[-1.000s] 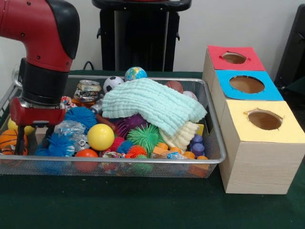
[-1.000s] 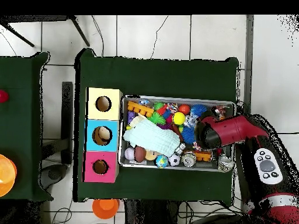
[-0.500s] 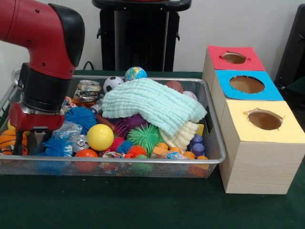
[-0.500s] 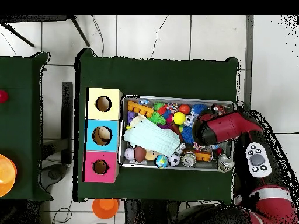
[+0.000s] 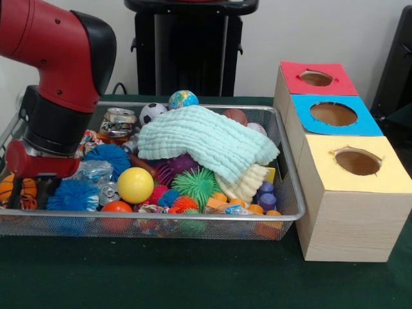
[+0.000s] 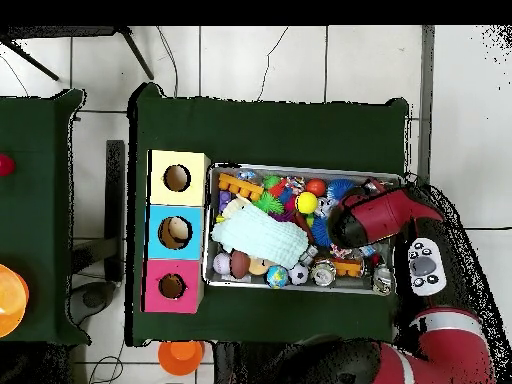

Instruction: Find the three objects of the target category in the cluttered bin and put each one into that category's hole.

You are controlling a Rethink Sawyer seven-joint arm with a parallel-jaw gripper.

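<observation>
Green table (image 5: 193, 283) | claw (image 5: 29, 193) at bin's (image 5: 283, 215) 9 o'clock, grip unclear | spiky blue ball (image 5: 74, 196): soft, light; pinch middle

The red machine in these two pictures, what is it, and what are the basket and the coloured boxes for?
It is a robot arm with a gripper at its end. One picture looks across the table; the other looks straight down from above. A wire bin on the green table is full of toys: a yellow ball, spiky balls, crushed cans, and a pale green cloth lying on top. Beside it stand three boxes with red, blue and yellow tops, each with a hole. The gripper is low in the bin's end farthest from the boxes; whether it holds anything cannot be seen.
</observation>
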